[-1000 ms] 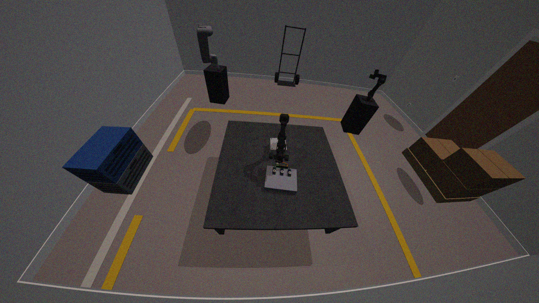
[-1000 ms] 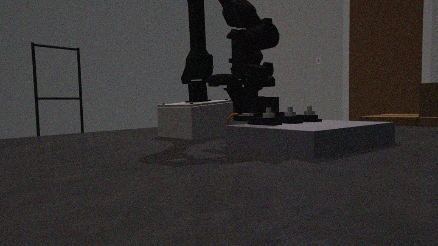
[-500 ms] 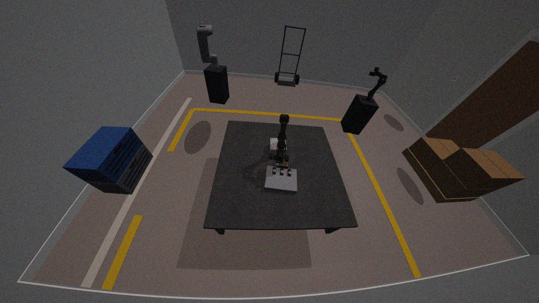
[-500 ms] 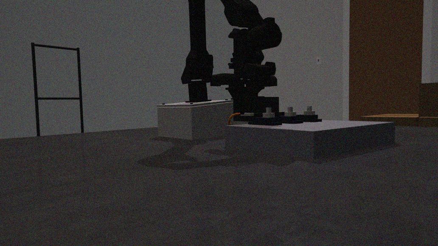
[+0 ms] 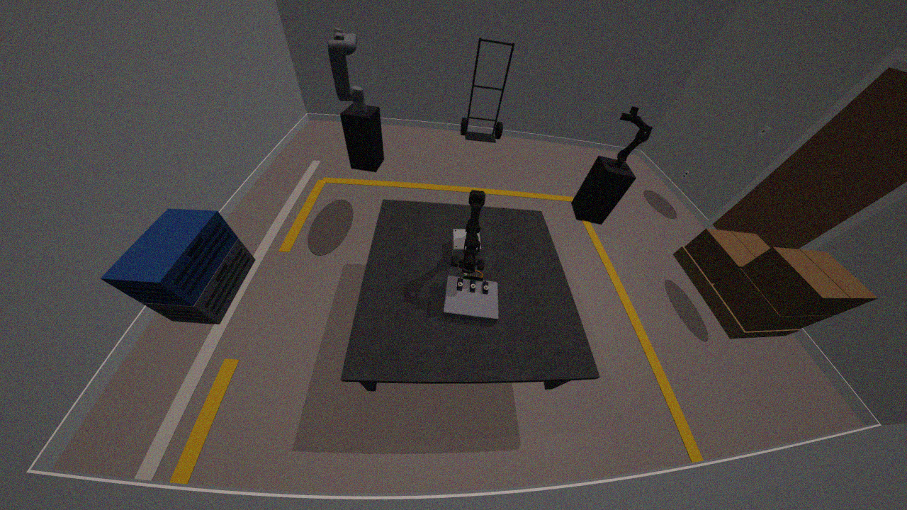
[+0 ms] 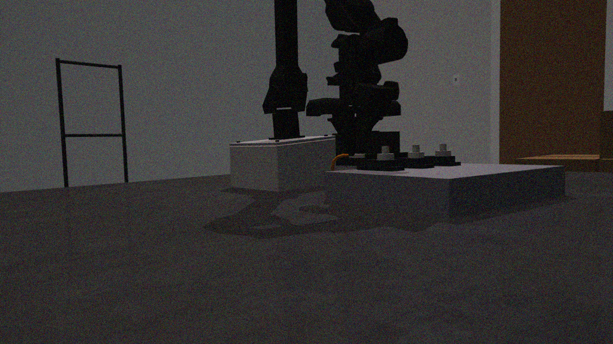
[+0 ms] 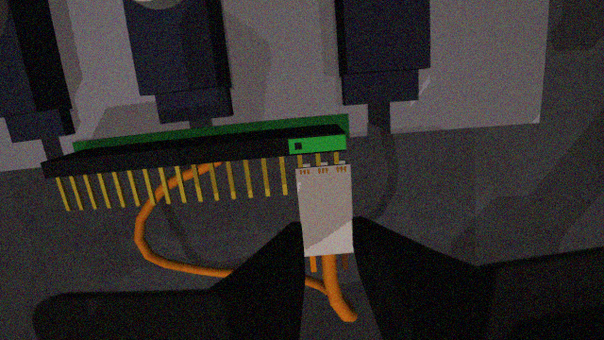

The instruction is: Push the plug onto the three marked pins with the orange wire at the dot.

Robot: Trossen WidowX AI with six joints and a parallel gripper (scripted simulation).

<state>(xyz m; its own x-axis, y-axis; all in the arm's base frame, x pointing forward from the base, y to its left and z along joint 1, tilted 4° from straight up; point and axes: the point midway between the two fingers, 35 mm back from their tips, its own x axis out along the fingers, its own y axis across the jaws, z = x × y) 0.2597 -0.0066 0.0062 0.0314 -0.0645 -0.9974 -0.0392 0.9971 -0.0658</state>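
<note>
My gripper (image 7: 327, 230) is shut on the white plug (image 7: 326, 205) at the near edge of the pale holder (image 5: 470, 306) (image 6: 392, 190) (image 7: 491, 90). In the wrist view the plug's front edge overlaps the outer lengths of the three pins under the green band (image 7: 323, 144). Short pin lengths show between plug and band. The plug looks nearly square to the row. The band's dot (image 7: 297, 145) is at its left end; the left wire behind the plug is orange, the right one brown. How the pins sit in the holes is hidden. The unmarked pins look straight.
The orange lead (image 7: 140, 227) (image 6: 338, 158) loops left and passes beneath the pin row. Several dark servo bodies with round pale tops stand on the holder. The white arm base block (image 6: 254, 167) stands behind it on the dark table (image 5: 412, 342).
</note>
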